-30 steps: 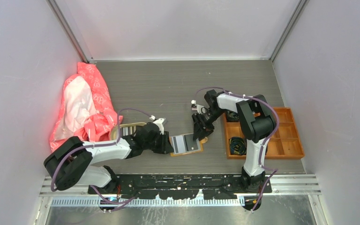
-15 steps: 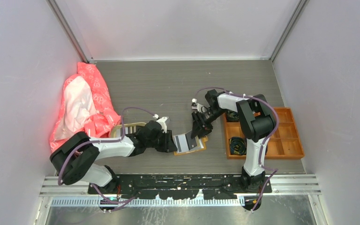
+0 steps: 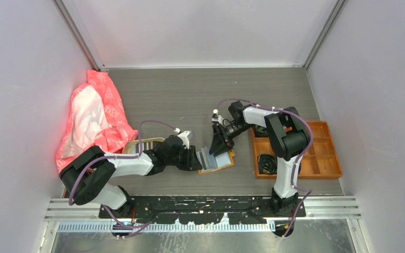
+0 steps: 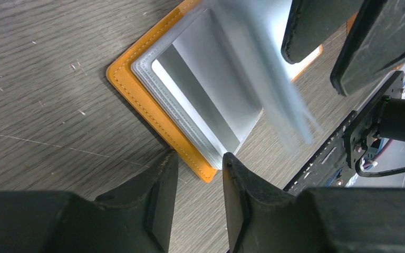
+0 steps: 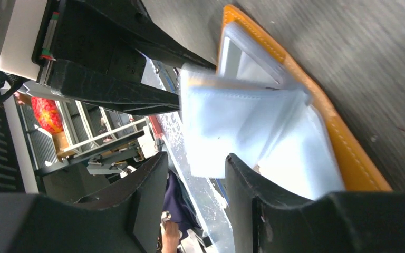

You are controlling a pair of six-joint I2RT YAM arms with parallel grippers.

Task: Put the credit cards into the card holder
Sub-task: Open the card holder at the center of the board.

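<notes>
The mustard-orange card holder point(image 3: 222, 164) lies open on the table between both grippers. Its clear inner sleeves point(image 4: 211, 105) hold a grey card. One clear sleeve leaf point(image 5: 232, 124) stands lifted and rests against a finger point(image 5: 253, 184) of my right gripper point(image 3: 217, 146), whose jaws point(image 5: 195, 166) are apart with nothing clamped between them. My left gripper point(image 3: 196, 159) is open and empty, its tips point(image 4: 196, 161) just short of the holder's orange corner point(image 4: 137, 92). Striped credit cards point(image 3: 146, 143) lie on a beige tray behind my left arm, partly hidden.
An orange compartmented box point(image 3: 321, 158) with black coils point(image 3: 266, 162) stands right of the holder. A pink and white cloth bag point(image 3: 95, 118) lies at the far left. Grey walls close in the table on three sides.
My left gripper has moved right, up to the holder's left edge. My right gripper has shifted left, and the clear sleeve leaf that lay flat now stands lifted.
</notes>
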